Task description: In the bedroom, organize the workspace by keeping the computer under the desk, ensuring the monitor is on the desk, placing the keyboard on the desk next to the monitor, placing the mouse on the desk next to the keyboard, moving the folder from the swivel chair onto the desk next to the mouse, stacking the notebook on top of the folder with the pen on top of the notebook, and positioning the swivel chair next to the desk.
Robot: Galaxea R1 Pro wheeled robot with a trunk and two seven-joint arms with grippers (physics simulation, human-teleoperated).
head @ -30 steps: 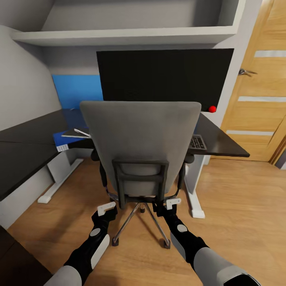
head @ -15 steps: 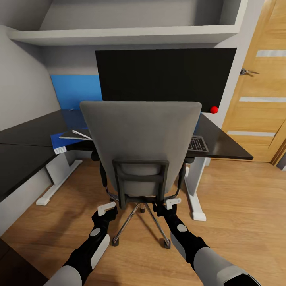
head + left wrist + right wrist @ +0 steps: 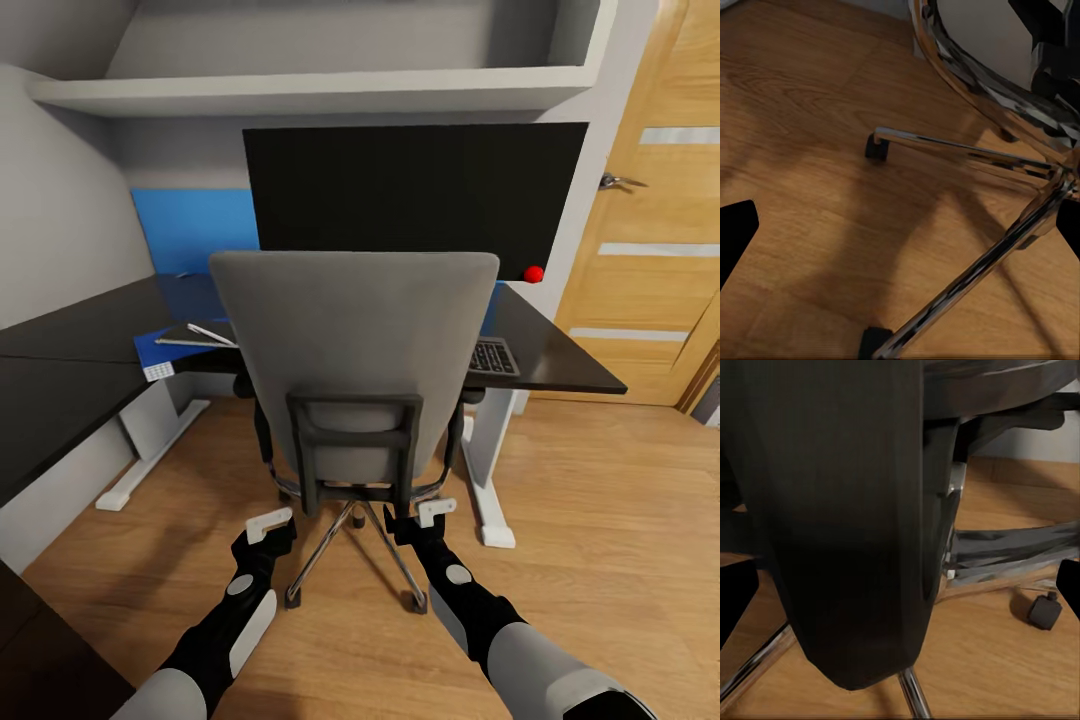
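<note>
While reaching forward, both arms low, behind swivel chair [image 3: 354, 350]

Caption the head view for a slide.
Both grippers, left and right, hover behind the grey swivel chair facing the black desk and monitor.

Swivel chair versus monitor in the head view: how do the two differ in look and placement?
The swivel chair is grey and padded with a black bracket on its back; the monitor is a flat black panel with a red dot at its lower corner. The swivel chair stands on the wood floor on a chrome star base; the monitor rises above the desk. The chair is nearer the camera and hides the monitor's lower middle. Both are broad and upright.
</note>
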